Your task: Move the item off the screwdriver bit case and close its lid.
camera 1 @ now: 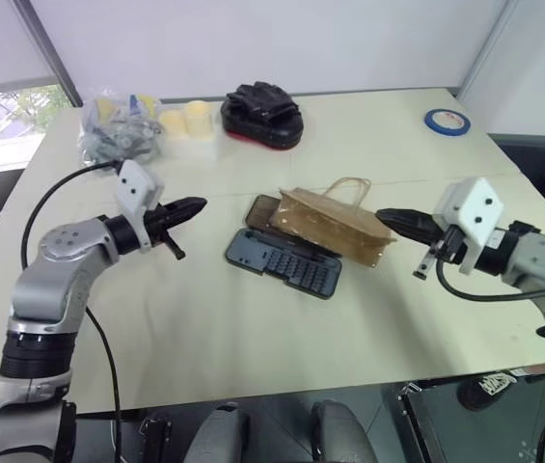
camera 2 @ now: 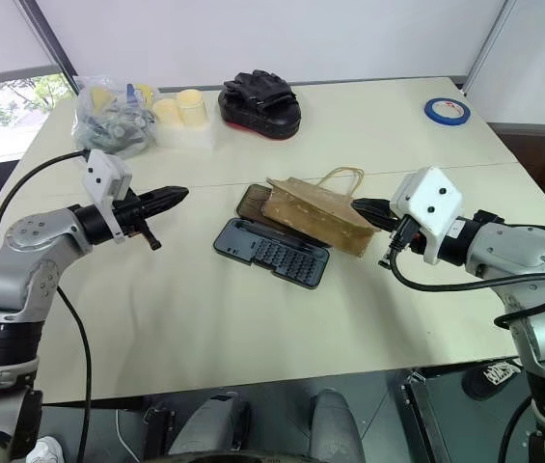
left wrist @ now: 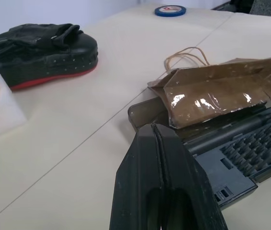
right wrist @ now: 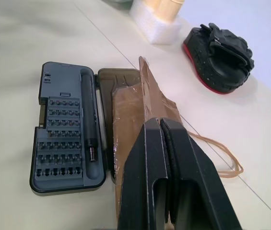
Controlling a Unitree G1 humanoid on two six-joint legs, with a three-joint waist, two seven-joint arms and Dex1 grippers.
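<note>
Right now the paper bag [camera 1: 335,228] lies across the lid [camera 1: 264,209] of the open bit case [camera 1: 285,259]; right fingers [camera 1: 399,221] clenched empty at its edge, left fingers [camera 1: 183,207] clenched. Next: part and grasp the bag.

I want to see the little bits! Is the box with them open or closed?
Open. The screwdriver bit case shows its rows of bits, and its lid lies flat beside it, with the paper bag on top.
</note>
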